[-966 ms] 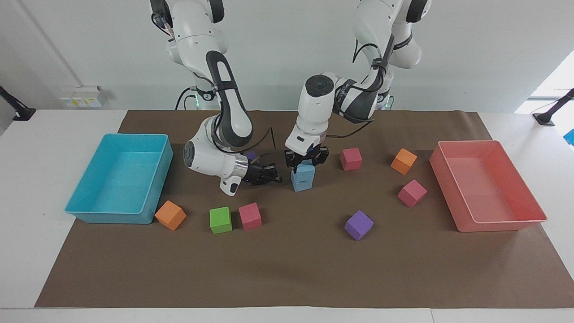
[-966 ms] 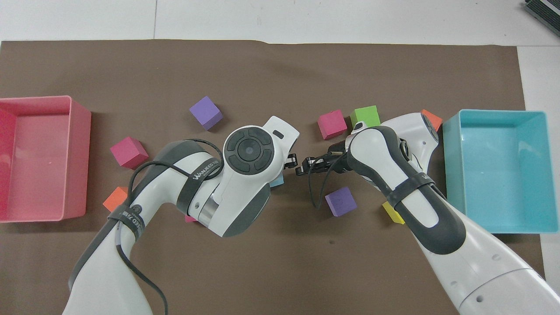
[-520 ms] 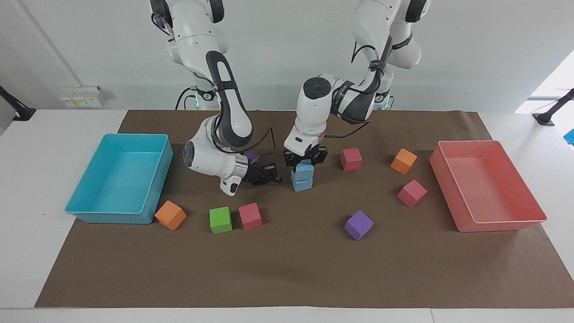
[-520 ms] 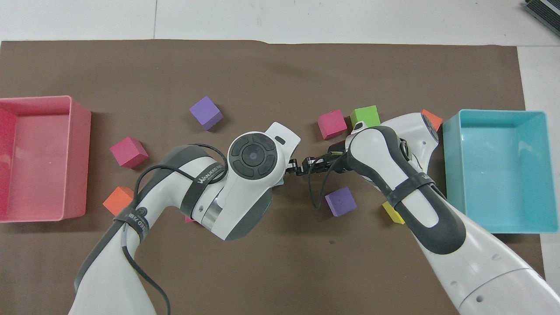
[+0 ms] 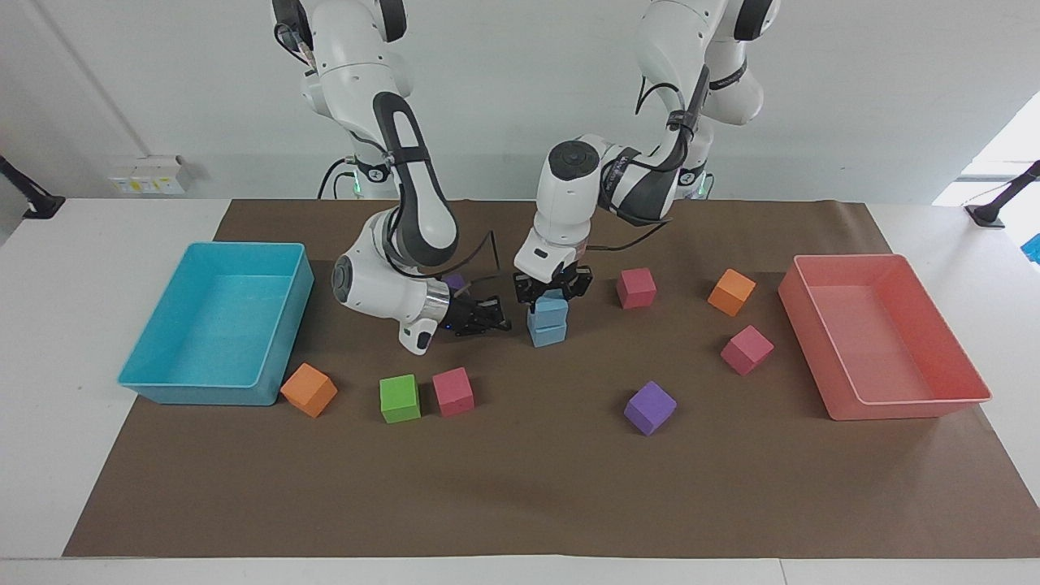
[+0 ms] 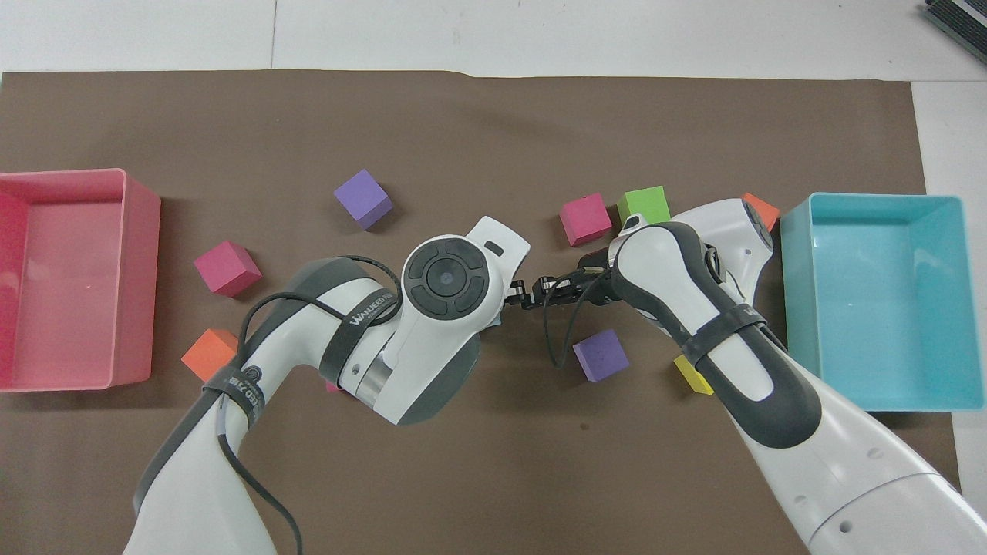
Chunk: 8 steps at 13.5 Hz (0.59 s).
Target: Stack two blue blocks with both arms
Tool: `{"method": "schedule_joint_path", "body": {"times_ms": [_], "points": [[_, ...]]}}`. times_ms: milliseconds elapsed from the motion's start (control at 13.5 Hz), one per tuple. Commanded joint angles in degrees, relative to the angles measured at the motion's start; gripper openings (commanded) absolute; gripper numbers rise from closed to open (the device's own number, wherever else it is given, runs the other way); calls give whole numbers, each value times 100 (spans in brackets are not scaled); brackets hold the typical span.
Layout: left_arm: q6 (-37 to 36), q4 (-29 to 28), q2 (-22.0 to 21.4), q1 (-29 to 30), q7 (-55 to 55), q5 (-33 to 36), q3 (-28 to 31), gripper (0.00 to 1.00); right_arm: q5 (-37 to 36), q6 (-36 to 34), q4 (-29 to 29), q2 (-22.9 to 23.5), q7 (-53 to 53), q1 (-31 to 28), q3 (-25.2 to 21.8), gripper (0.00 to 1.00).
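A: From the facing camera, the left gripper (image 5: 552,294) is coming straight down on the upper blue block (image 5: 552,309), its fingertips clamped on that cube's sides. The cube is sitting squarely on the lower blue block (image 5: 548,334), which is resting on the brown mat (image 5: 520,487) about midway between the two trays.

B: And the right gripper (image 5: 497,318)?

A: It is lying low and sideways just beside the stack, toward the cyan tray (image 5: 213,325), fingertips pressed together and carrying nothing. It is not touching the blue cubes.

B: What else is showing around them?

A: An orange cube (image 5: 309,389), a green cube (image 5: 400,398) and a pink cube (image 5: 452,391) are sitting in a row farther from the robots, toward the right arm's end. A purple cube (image 5: 650,408) is lying farther out too, toward the pink tray (image 5: 886,398).

B: Now overhead.

A: Here the left arm's wrist (image 6: 446,275) is covering most of the stack (a sliver of blue is showing beneath it). The right gripper (image 6: 532,296) is pointing in at that wrist, tips meeting. A second purple cube (image 6: 601,355) is sitting nearer the robots than those tips, and a yellow cube (image 6: 692,375) is peeking out under the right arm. The pink cube (image 6: 584,219) and green cube (image 6: 644,206) are lying farther out.
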Motion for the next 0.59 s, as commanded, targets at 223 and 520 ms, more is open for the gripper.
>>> {"method": "schedule_joint_path", "body": {"times_ms": [223,520], "points": [[167,-172,-100,-43,-34,-31,103,4,196,2,-89,-80,-36,-34,17,0],[176,-181,-100,-43,-34,-31,94,5,196,2,-98,-80,-36,-34,17,0]]}}
